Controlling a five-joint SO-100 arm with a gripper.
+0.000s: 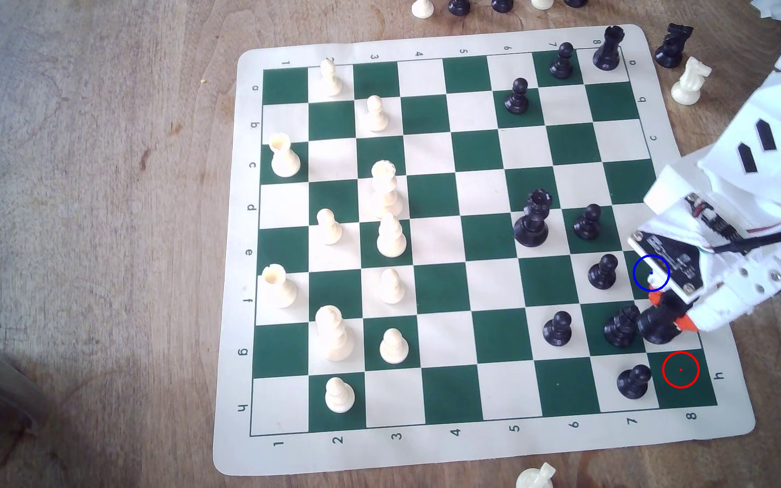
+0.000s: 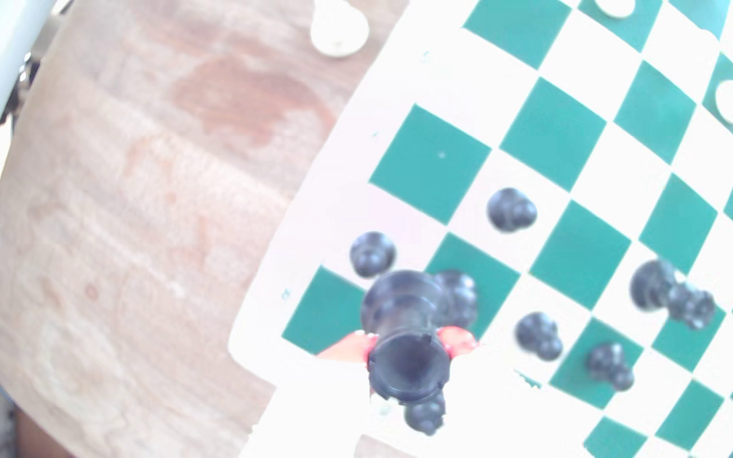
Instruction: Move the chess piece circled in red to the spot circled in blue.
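The pincer (image 1: 661, 316) is gripping the black rook (image 1: 656, 328) by its upper body, the orange fingertips (image 1: 686, 323) pressing on either side of it, as the wrist view also shows around the notched turret (image 2: 409, 365). The rook is held well above the white square between the red-ringed square (image 1: 680, 369), now bare, and the blue-ringed spot (image 1: 651, 272), close to the board's (image 1: 473, 450) edge on the exterior view's right. Its base is hanging clear of the board.

The spot is lying partly under the arm's wrist housing (image 1: 670, 263), so little of the green square is showing in the exterior view.

The trouble here is crowding. A tall black piece (image 1: 621, 326) is standing just beside the rook, nearly touching it, and a black pawn (image 1: 603, 272) is standing on the square next to the spot. If the rook is being carried too low, its flared base is likely to clip that tall neighbour and tip it. If the path drifts toward the board's middle, the fingers could brush the pawn. The rook also appears to be leaning somewhat in the grip, so setting it down without straightening risks it toppling on release, or landing off-centre across a square's line. A slack grip on smooth plastic could let it slip too.
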